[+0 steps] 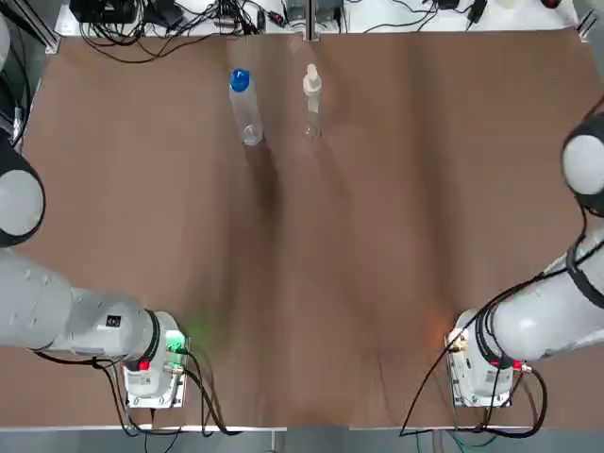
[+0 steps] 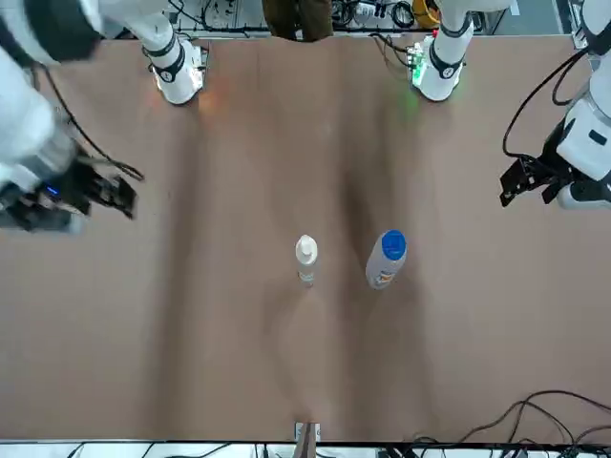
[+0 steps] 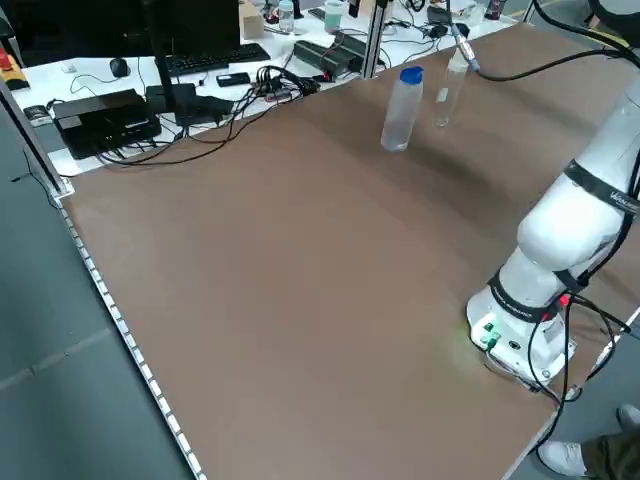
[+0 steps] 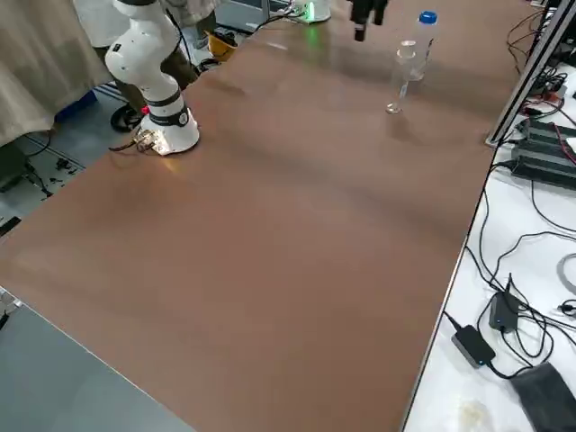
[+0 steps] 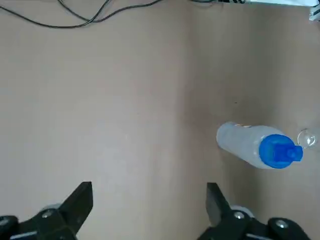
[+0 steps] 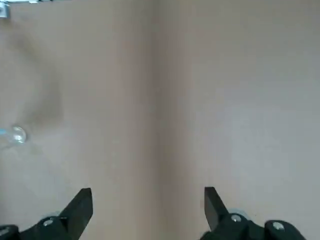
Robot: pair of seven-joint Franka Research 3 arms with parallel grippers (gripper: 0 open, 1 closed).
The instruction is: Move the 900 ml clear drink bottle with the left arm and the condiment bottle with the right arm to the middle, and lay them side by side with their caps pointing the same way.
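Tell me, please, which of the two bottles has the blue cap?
The wider clear drink bottle, on the robot's left; the slimmer condiment bottle beside it has a whitish cap.

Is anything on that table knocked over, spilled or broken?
Nothing stands out. The blue-capped drink bottle and the condiment bottle both stand upright, apart, near the far edge of the table, with no spill showing. The left end effector and right end effector are open, empty, clear of both.

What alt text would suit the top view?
Two upright bottles stand near the table's far edge: a blue-capped clear drink bottle left of a white-capped condiment bottle. The left arm and right arm are at the sides.
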